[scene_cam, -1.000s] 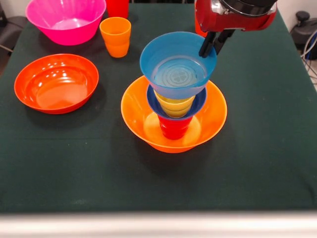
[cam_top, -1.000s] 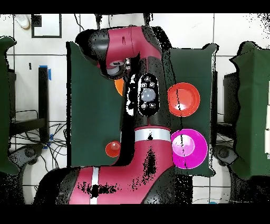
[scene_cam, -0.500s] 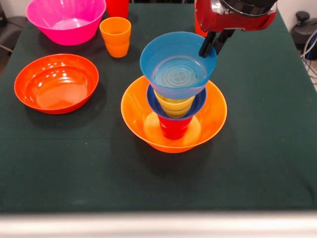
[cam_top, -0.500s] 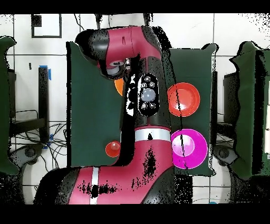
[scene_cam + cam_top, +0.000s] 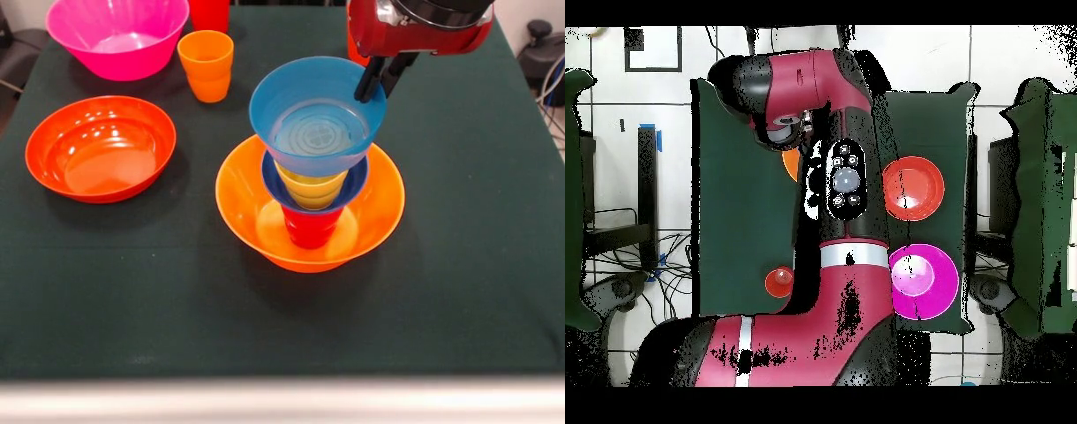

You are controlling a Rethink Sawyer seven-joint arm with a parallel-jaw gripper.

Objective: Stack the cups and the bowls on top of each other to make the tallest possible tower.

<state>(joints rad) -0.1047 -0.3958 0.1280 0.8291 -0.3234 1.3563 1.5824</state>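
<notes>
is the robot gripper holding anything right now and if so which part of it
The gripper sits at the right rim of the light blue bowl topping the tower, but whether it actually clamps that rim cannot be told.

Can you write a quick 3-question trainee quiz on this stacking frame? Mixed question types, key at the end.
1. True or false: the light blue bowl is the top piece of the tower.
2. Multiple choice: what sits directly in the big yellow-orange bowl? A) the yellow cup B) the red cup C) the dark blue bowl
3. Fill in: the gripper is at the light blue bowl's ____.

Key
1. True.
2. B: the red cup stands in it; the dark blue bowl and yellow cup are above.
3. Rim, on the right side in the front view.
</notes>
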